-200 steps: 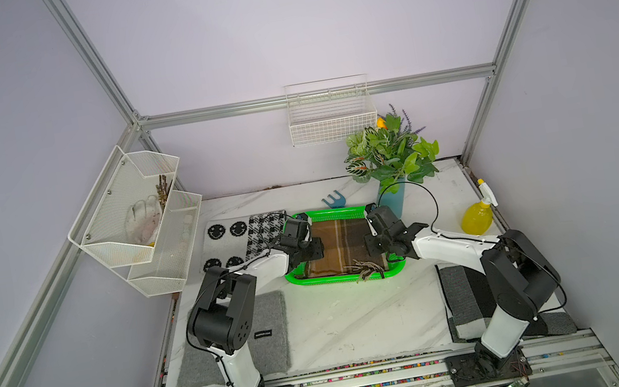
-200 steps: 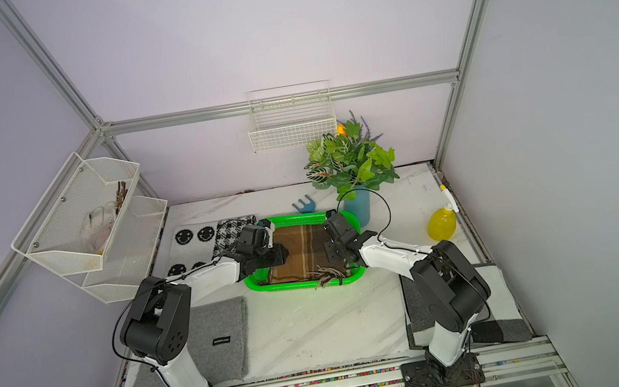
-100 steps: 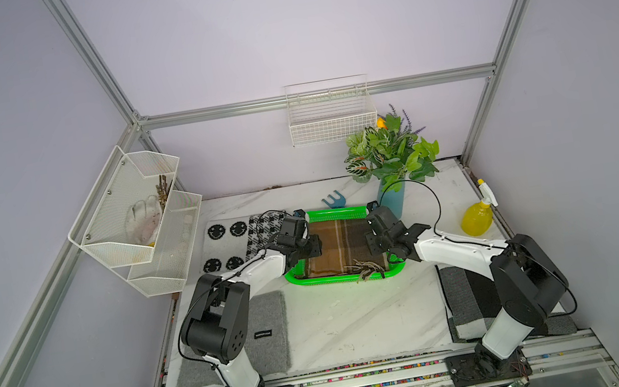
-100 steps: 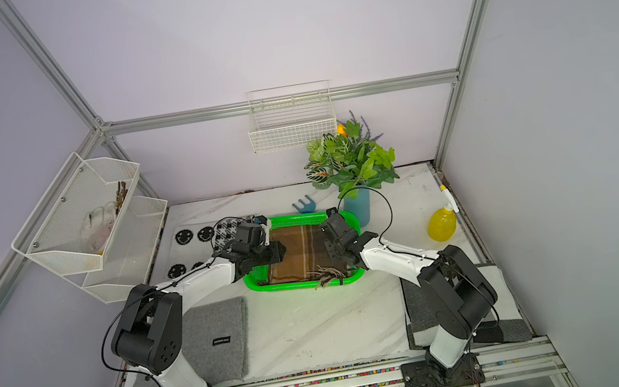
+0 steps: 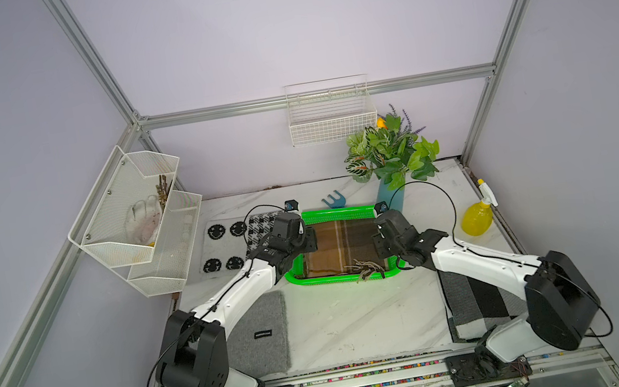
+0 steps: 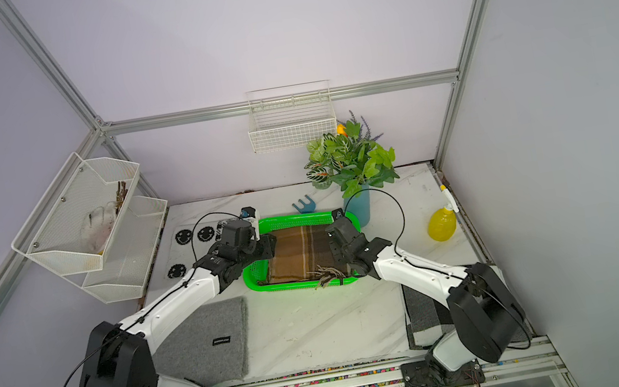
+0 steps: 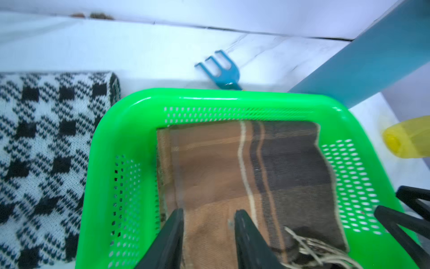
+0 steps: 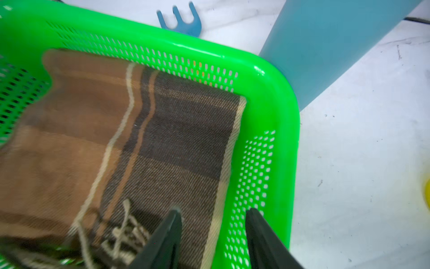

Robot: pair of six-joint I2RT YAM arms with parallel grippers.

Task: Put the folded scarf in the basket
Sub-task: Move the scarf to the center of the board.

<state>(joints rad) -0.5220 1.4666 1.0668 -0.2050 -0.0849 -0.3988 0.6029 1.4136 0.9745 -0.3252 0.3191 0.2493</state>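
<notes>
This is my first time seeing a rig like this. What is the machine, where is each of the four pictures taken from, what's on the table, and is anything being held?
Two white-and-black robot arms, the left arm and the right arm, stand on a rail at the near edge of a marble table. Each ends in a two-fingered claw. Both top views look down on the whole scene from almost the same spot. The other two pictures come from a camera on each wrist.

A folded brown plaid scarf lies inside the green basket. The left gripper and right gripper hover over it with jaws apart, holding nothing.

Nearby are a plant, a yellow spray bottle, a small blue rake, a checked cloth and a grey mat.
</notes>
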